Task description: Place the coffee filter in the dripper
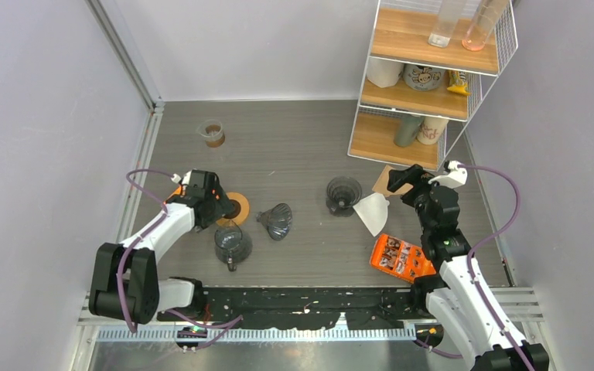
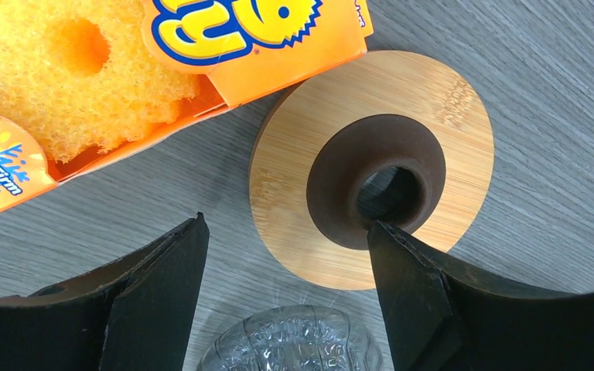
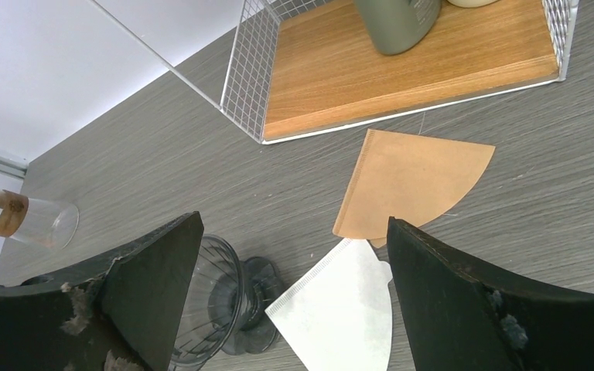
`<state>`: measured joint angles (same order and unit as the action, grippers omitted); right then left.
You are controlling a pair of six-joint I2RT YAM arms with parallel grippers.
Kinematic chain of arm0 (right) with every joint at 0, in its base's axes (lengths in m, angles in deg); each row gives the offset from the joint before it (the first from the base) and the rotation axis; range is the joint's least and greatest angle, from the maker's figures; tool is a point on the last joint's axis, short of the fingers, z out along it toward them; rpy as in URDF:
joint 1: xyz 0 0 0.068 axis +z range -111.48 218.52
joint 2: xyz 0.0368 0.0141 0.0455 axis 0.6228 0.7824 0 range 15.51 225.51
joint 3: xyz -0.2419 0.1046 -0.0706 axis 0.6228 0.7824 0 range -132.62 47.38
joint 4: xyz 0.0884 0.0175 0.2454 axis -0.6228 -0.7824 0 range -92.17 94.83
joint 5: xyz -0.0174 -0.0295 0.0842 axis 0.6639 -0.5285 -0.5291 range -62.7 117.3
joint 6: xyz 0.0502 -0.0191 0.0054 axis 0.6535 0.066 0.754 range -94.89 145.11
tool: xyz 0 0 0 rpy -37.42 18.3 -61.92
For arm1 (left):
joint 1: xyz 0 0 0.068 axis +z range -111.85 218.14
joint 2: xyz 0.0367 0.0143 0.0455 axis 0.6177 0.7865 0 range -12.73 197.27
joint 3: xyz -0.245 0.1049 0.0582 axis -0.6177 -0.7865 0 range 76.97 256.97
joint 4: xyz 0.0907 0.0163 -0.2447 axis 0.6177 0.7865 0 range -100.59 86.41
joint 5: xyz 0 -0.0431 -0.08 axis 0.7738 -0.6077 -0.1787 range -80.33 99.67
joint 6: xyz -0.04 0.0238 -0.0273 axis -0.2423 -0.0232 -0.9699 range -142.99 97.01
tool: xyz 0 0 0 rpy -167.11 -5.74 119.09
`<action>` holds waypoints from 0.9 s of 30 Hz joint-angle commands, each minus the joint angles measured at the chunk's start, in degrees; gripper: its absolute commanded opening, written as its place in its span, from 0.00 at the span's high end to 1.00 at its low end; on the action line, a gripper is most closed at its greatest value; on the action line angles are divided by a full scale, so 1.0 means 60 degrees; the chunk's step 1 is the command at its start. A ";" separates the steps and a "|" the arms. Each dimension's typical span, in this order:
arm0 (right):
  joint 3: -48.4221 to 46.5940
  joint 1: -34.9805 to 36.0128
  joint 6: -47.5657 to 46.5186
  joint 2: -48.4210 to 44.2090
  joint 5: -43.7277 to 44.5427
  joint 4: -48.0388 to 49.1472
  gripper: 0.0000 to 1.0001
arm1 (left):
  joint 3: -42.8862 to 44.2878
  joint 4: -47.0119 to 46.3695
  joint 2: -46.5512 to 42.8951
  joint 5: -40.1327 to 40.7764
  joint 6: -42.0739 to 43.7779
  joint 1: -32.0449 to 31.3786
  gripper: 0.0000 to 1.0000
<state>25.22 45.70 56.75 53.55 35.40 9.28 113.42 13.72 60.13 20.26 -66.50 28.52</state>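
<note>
Right gripper (image 3: 294, 224): jaws wide apart, gripping nothing, poised over the brown coffee filter. The white filter lies flat on the table just right of the glass dripper (image 3: 213, 301), its far tip touching the brown filter (image 3: 410, 182) near the wire shelf (image 3: 402, 85); the wrist view hides part of the dripper behind a finger, while the top view shows it whole. Left gripper (image 2: 288, 224): jaws apart above a wooden ring (image 2: 441, 100); only its wrist view reveals the orange sponge packet (image 2: 263, 54) beside the ring, and a clear glass item (image 2: 294, 344), cut off at the lower edge, cannot be identified.
</note>
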 commanded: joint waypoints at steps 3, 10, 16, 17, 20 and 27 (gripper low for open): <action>-0.0028 0.0034 -0.0076 0.0014 0.0299 0.0269 0.05 | 0.0458 0.0022 0.0492 0.0564 -0.0166 -0.0019 0.18; -0.0032 0.0034 -0.0094 0.0001 0.0327 0.0244 0.05 | 0.0810 0.0752 0.0975 0.0850 -0.0249 -0.0263 0.24; -0.0014 0.0034 -0.0100 -0.0020 0.0308 0.0255 0.05 | 0.0696 0.0395 0.1083 0.0668 -0.0616 -0.0554 0.21; -0.0014 0.0034 -0.0094 -0.0023 0.0299 0.0247 0.05 | 0.0719 0.0361 0.1115 0.0685 -0.0648 -0.0613 0.21; -0.0020 0.0041 -0.0099 -0.0061 0.0288 0.0240 0.05 | 0.0817 0.0206 0.1258 0.0511 -0.0755 -0.0781 0.21; -0.0016 0.0034 -0.0127 -0.0210 0.0300 0.0213 0.05 | 0.1067 -0.0858 0.1778 -0.0500 -0.0776 -0.1101 0.23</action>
<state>25.22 45.70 56.70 53.61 36.18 9.28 119.28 18.01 66.66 25.31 -69.10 23.95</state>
